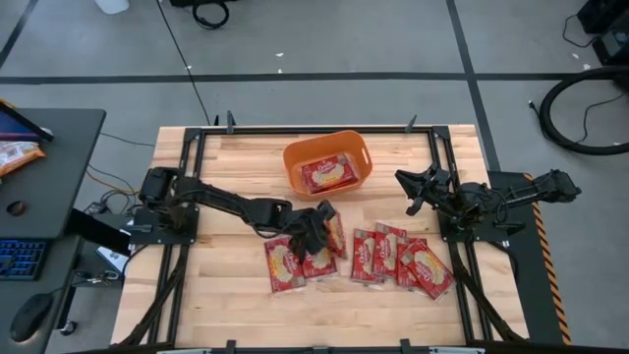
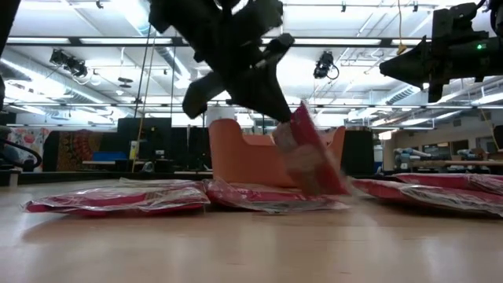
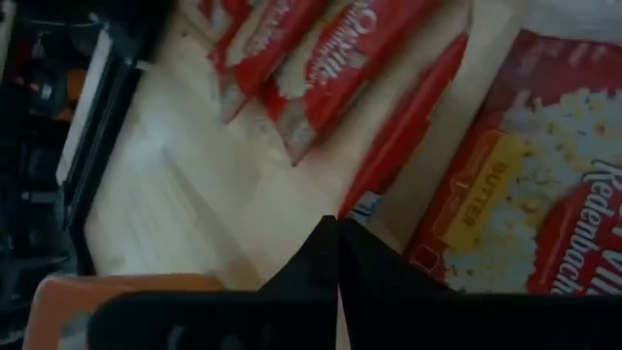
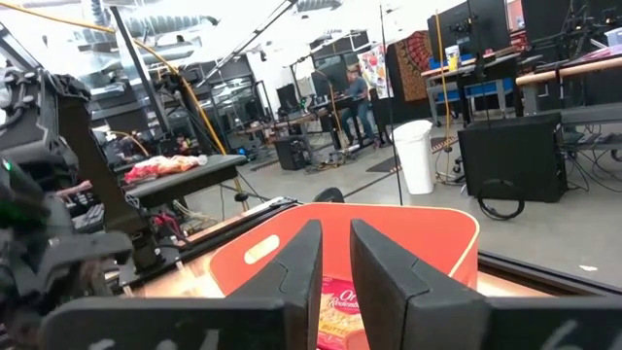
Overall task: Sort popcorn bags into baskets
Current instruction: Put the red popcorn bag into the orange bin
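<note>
The orange tub (image 1: 327,162) stands at the table's far middle with at least two red popcorn packets (image 1: 328,175) lying in it. My left gripper (image 1: 316,224) is just near of the tub, shut on a red packet (image 2: 313,157). Several more red packets lie flat on the table: two below my left gripper (image 1: 293,264) and a pile to the right (image 1: 398,258). My right gripper (image 1: 413,190) hangs above the table, right of the tub, open and empty; its wrist view looks at the tub (image 4: 389,233). My left gripper pinches the packet by its upper edge (image 2: 284,124) between its two shut fingers, coming from above and slanting toward the table's right. The packet hangs tilted below the fingers, its lower end (image 2: 330,187) down by the packets on the table; whether it touches them, I cannot tell. The left wrist view shows it edge-on (image 3: 408,136).
The table's black frame rails run along the left and right sides (image 1: 444,167). Bare wood lies left of the tub (image 1: 236,162) and along the near edge (image 1: 324,315). A desk with clutter stands off the table's left side (image 1: 39,147).
</note>
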